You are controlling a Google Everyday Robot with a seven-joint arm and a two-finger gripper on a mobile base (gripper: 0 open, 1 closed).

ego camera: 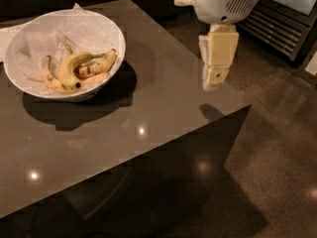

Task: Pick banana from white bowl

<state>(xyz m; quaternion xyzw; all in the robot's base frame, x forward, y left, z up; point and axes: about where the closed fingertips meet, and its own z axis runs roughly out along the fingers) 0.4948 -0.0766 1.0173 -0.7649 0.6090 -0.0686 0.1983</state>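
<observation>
— Where is the banana (68,68) lying for you?

— It is lying in the white bowl (118,47), at the far left of the surface (158,113). It is resting on two thinner spotted bananas (96,66) and the crumpled paper (84,29). The gripper (214,81) is hanging well apart from it, over the surface's right edge, and its jaws are standing fully open.

— How is it going to handle?

— You are probably dealing with something light and firm but easily bruised, with smooth skin that may slip. I would be closing gently across the plump middle of the arc, not at either end.

— Which way is it pointing?

— It is lying flat and curving. The black tip is pointing toward the near rim, the other end toward the right rim, and the bulge toward the left. Its long axis is running diagonally, near-left to far-right, so you would be turning the jaws across that line.
</observation>
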